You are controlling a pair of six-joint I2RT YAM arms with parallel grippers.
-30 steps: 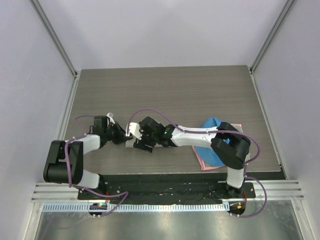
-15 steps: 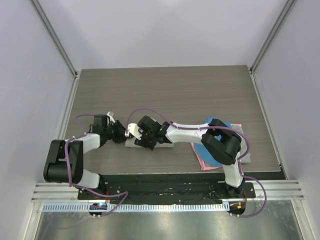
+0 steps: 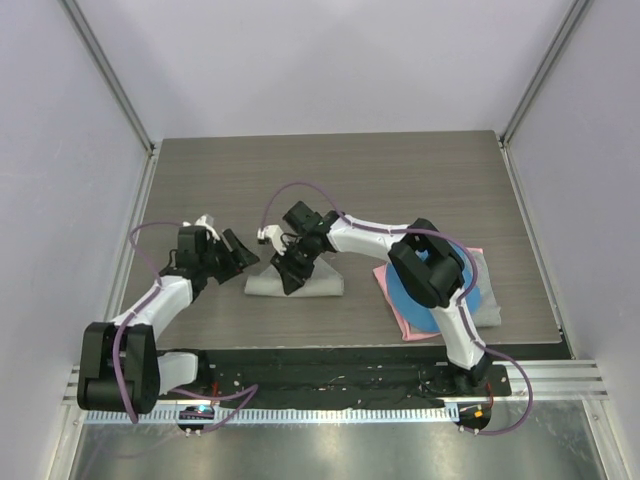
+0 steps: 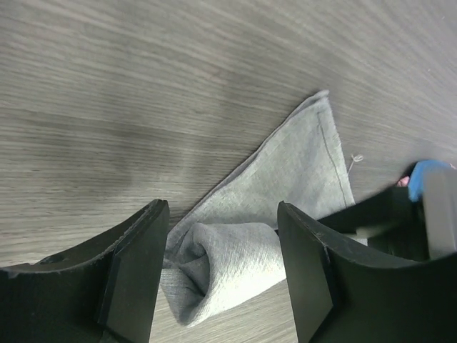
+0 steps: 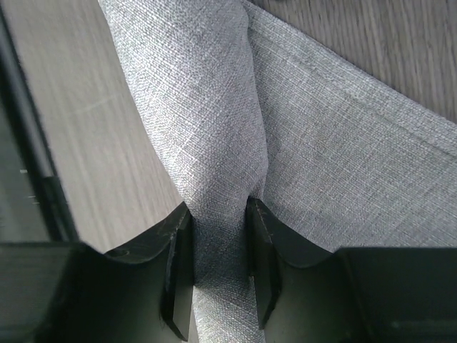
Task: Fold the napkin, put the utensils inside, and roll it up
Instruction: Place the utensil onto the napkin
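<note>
Top external shows the left gripper [image 3: 243, 258] low over the tabletop [image 3: 350, 180], toward the near-left corner and aimed at the left end of the napkin [image 3: 320, 285]. Left wrist has its jaws spread wide, the rolled end of the grey cloth [image 4: 228, 268] lying in the gap between them with nothing clamped. That stance looks like a loose guard on the end of the roll, or a grip about to be made, rather than a hold.

The napkin lies as a short bundle parallel to the near edge, left of the middle. One side is rolled thick, and a flat, unrolled corner [image 4: 303, 164] trails out toward the far edge. No spoon shows anywhere; it may be inside the roll, but the cloth hides that.

Next comes the right gripper [image 3: 290, 272], reaching across from the right and bearing down on the bundle. Right wrist shows its fingers [image 5: 178, 264] pinching a raised ridge of the cloth [image 5: 214, 107] between them, probably to keep the wrap tight while the loose flap is taken up.

Near the right end of the near edge lie a blue plate [image 3: 402, 298] and a pink cloth [image 3: 410, 326], well apart from the work.
</note>
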